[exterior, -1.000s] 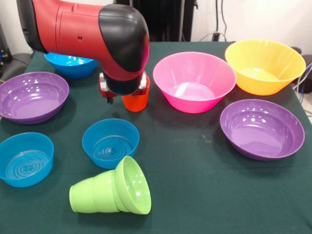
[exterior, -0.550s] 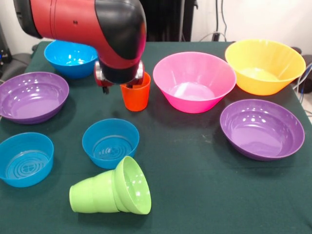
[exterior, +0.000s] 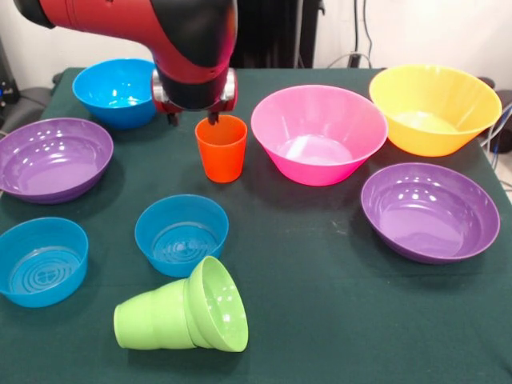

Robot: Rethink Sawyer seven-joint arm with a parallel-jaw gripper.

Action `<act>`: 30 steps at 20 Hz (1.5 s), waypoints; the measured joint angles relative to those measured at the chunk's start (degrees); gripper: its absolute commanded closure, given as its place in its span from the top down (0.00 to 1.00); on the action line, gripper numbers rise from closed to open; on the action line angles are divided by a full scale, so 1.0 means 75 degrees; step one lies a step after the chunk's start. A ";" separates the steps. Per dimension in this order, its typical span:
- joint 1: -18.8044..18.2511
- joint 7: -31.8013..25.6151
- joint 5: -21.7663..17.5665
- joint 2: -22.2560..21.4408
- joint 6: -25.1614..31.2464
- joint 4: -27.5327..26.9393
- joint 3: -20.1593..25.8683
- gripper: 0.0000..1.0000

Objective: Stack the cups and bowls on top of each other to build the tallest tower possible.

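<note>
Moved: arm has risen and drawn back since 1 s ago, uncovering the orange cup point(exterior: 222, 148), which now stands free and upright on the bench point(exterior: 320, 280).
Gripper point(exterior: 192, 118): just above and behind the orange cup's rim, holding nothing; fingers wide open.
Bowls: pink bowl point(exterior: 318, 134) beside the cup, yellow-orange bowl point(exterior: 434, 108) next to it, 2 purple bowls point(exterior: 430, 211) at opposite sides, 3 blue bowls point(exterior: 182, 234) separate.
Green pair: small lime green bowl point(exterior: 219, 305) pushed onto the lime green cup point(exterior: 152, 324), both lying on their side.
Tower: none stacked yet.
</note>
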 measured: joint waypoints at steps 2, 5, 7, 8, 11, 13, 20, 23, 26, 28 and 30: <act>-0.0022 0.0000 0.0182 -0.0042 0.0055 0.0007 0.0064 1.00; -0.0091 0.0000 0.0378 -0.0110 -0.0027 0.0035 0.0189 1.00; -0.0159 0.0000 0.0540 -0.0173 -0.0270 0.0044 0.0308 1.00; -0.0174 0.0000 0.0550 -0.0209 -0.0424 0.0045 0.0343 1.00; -0.0206 0.0000 0.0560 -0.0307 -0.0861 0.0044 0.0437 1.00; -0.0229 0.0000 0.0559 -0.0385 -0.1265 0.0045 0.0523 1.00; -0.0245 0.0000 0.0559 -0.0724 -0.2148 0.0046 0.0746 1.00; -0.0248 0.0000 0.0559 -0.0807 -0.2148 0.0046 0.0771 1.00; -0.0286 0.0000 0.0556 -0.0833 -0.2219 0.0046 0.0802 1.00; -0.0360 0.0000 0.0546 -0.0745 -0.2496 0.0047 0.0823 1.00; -0.0392 0.0000 0.0535 -0.0675 -0.2701 0.0045 0.0820 1.00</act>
